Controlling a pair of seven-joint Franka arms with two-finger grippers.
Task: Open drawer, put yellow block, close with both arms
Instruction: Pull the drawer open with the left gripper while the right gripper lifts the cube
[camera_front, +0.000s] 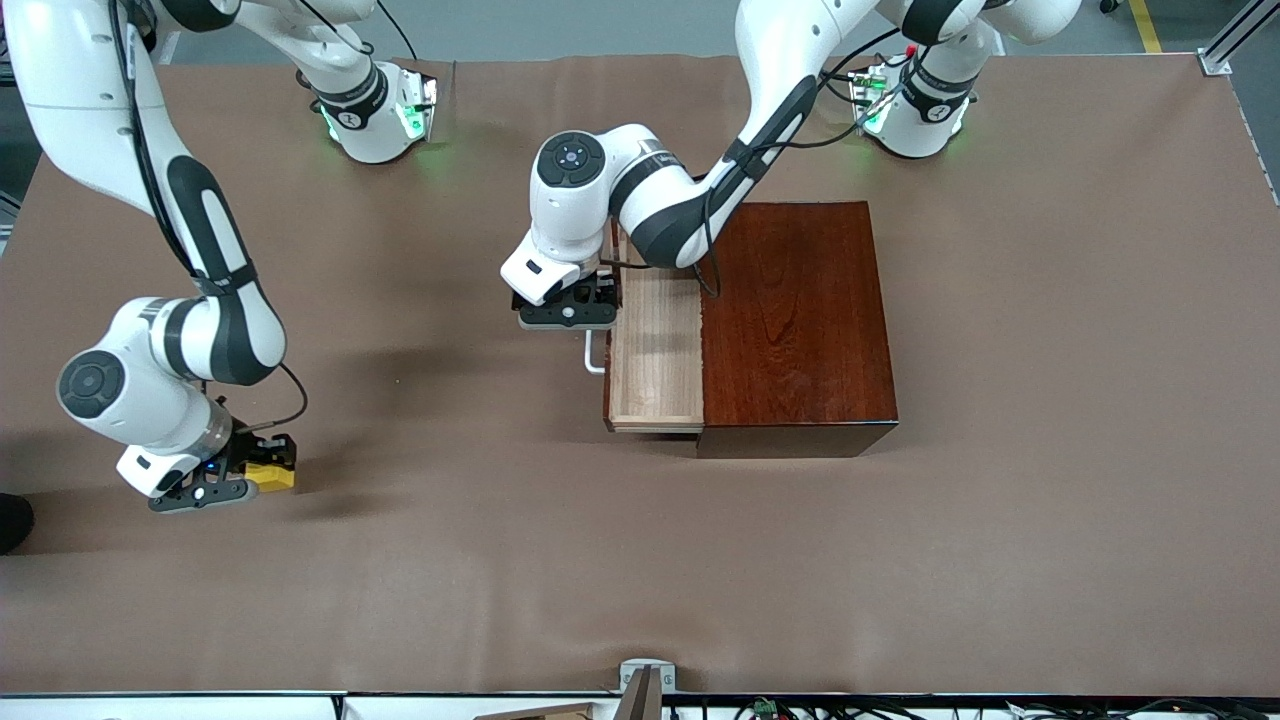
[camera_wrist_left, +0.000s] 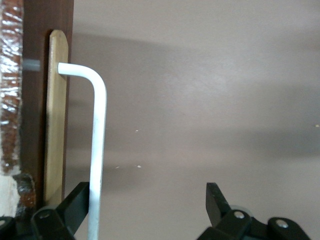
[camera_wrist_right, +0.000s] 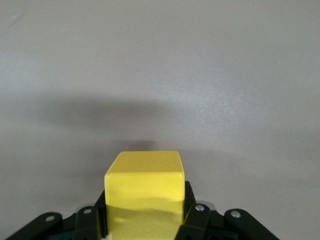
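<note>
Two arms are busy. The right gripper (camera_front: 262, 470) is clamped on the yellow block (camera_front: 270, 476) low at the right arm's end of the table (camera_front: 1050, 350). The left gripper (camera_front: 568, 308) stands with its fingers apart at the white bar handle (camera_front: 592, 355) of the half-open drawer (camera_front: 655, 350). To do the step well, lift the cube straight, carry it level over the pale tray, then lower before releasing (no tilt). Only the right wrist view shows both pads (camera_wrist_right: 194, 220) squarely flanking the block; only the left wrist view shows the handle just inside one open finger (camera_wrist_left: 75, 205).
</note>
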